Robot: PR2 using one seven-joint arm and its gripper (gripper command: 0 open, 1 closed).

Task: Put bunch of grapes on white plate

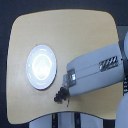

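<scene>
Exterior view, top-down: light tan wooden table [75, 35] with rounded corners fills most of the frame. Round glossy white plate [42, 66] with shallow raised rim sits toward the table's edge on the exterior view's left, about midway along it, nothing on it. Small dark purple-black bunch of grapes [61, 94] lies on the table near the bottom edge, just beside the plate's lower rim on the exterior view's right, apart from the plate, not on it. Grey-white robot arm [97, 70] reaches in from the exterior view's right edge, angled down toward the grapes. Dark gripper [65, 86] at the arm's end sits right over the bunch's upper end, seemingly touching it. Jaws too small and blurred: cannot tell whether they are released or grasping the grapes.
</scene>
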